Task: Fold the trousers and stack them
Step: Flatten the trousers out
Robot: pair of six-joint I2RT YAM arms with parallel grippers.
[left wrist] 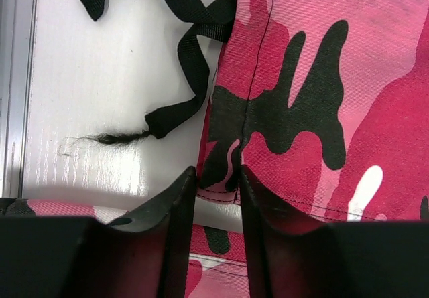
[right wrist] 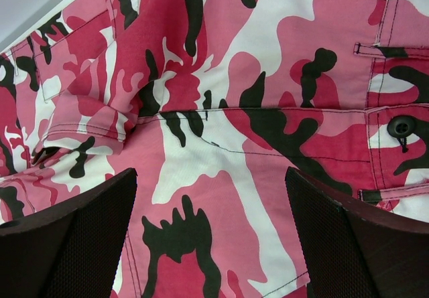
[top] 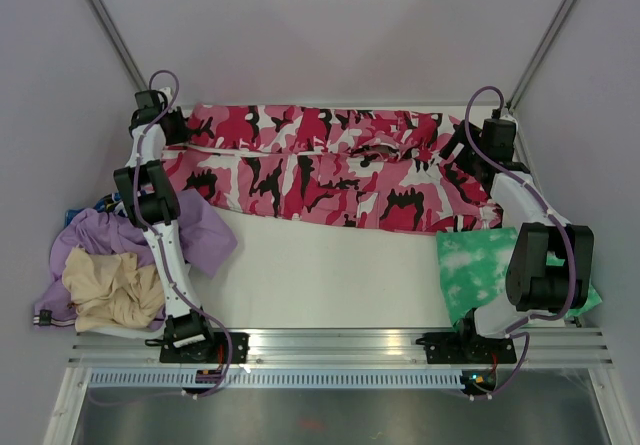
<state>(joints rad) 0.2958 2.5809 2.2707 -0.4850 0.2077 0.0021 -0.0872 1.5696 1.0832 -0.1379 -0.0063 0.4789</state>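
The camouflage trousers (top: pixel 330 170) lie spread across the far part of the table, leg ends to the left and waist to the right. My left gripper (top: pixel 172 130) hangs low over the far leg's hem. In the left wrist view its fingers (left wrist: pixel 216 174) stand a narrow gap apart, and the hem corner of the trousers (left wrist: pixel 322 77) lies flat between the tips. A black strap (left wrist: pixel 194 50) with a frayed end trails from the hem. My right gripper (right wrist: pixel 211 177) is wide open well above the waist cloth (right wrist: pixel 221 77), near a black button (right wrist: pixel 402 125). In the top view the right gripper (top: pixel 462 150) sits at the waist end.
A green-and-white tie-dye garment (top: pixel 480 260) lies folded at the right, partly under the right arm. Lilac (top: pixel 205 235) and beige (top: pixel 110 285) clothes are heaped at the left by the left arm. A metal rail (left wrist: pixel 17 77) borders the table's left edge.
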